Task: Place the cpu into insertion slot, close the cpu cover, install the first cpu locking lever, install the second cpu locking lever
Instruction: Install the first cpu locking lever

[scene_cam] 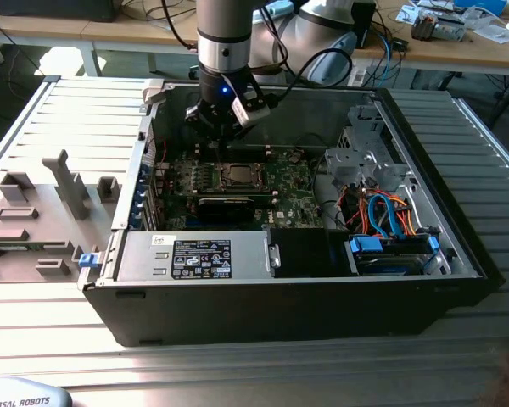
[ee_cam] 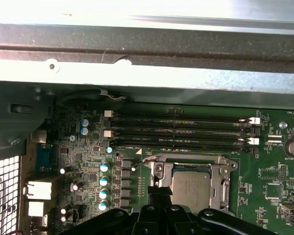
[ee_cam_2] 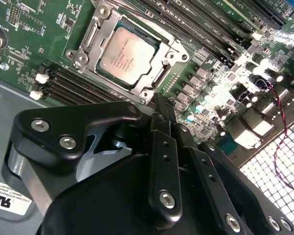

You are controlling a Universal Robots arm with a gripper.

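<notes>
Exterior view: gripper point(scene_cam: 223, 129) hovers over the mobo just beyond the cpu point(scene_cam: 235, 175), mid-case.

Second wrist view: fingers pinched together, empty; cpu point(ee_cam_2: 126, 51) seated, cpu cover point(ee_cam_2: 90, 38) down.

First wrist view: levers' state unclear.

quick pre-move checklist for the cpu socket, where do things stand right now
1. cpu seated flat in the socket: ok, it lies square inside the frame in both wrist views.
2. cpu cover closed over the chip: ok, the frame lies flat around it.
3. Locking levers latched: cannot tell.
4. gripper empty: ok, nothing shows at its tips.
5. Gripper placement: ok, it hangs above the motherboard beside the socket, inside the computer case.
</notes>
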